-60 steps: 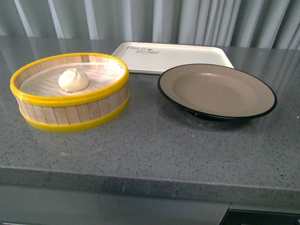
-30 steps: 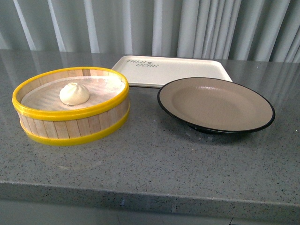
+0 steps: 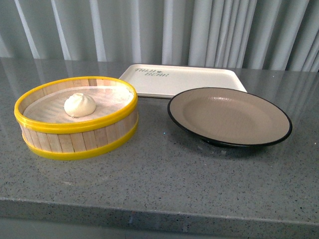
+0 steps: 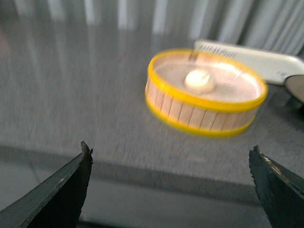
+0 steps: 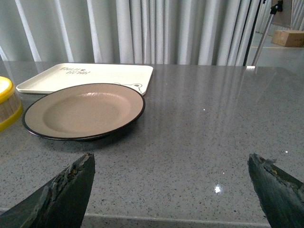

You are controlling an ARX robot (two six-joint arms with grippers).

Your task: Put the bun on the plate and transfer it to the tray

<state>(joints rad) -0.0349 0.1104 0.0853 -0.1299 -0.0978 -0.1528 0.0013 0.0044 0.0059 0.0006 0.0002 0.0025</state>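
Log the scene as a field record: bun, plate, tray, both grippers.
bun: in the steamer basket
plate: empty, on the counter, nearer than the tray
tray: empty, behind the plate
left gripper: open, empty, short of the steamer basket
right gripper: open, empty, short of the plate
progress: bun not yet on plate

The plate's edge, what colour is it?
Black, around a tan middle; the plate shows best in the front view.

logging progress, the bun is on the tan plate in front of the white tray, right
No: the bun sits in the yellow-rimmed steamer basket, as the front view shows. The bare tan plate does stand in front of the white tray.
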